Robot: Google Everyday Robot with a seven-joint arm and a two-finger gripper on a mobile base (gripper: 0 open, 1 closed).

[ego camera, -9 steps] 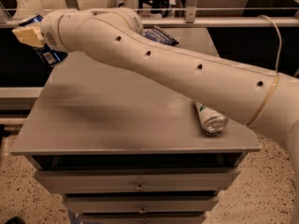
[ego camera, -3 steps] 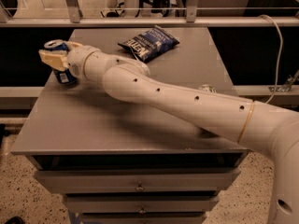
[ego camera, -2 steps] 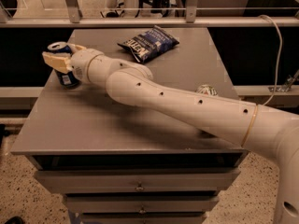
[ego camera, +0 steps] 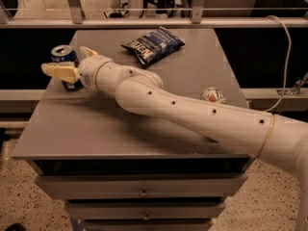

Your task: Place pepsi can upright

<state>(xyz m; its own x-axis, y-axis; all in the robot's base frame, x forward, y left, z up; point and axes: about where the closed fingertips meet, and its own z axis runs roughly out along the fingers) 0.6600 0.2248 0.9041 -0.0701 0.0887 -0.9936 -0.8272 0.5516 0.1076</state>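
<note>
Pepsi can (ego camera: 63, 53) — small, blue, aluminium — stands upright on the grey cabinet top (ego camera: 91, 129) between the cream gripper's (ego camera: 65, 60) spread fingers, the far one clear of it.

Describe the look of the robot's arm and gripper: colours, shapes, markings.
The arm is a thick, smooth, off-white tube with rounded joints, a row of small dark holes along it and a thin tan band near its base. The gripper, by the table's left edge, is cream-yellow.
</note>
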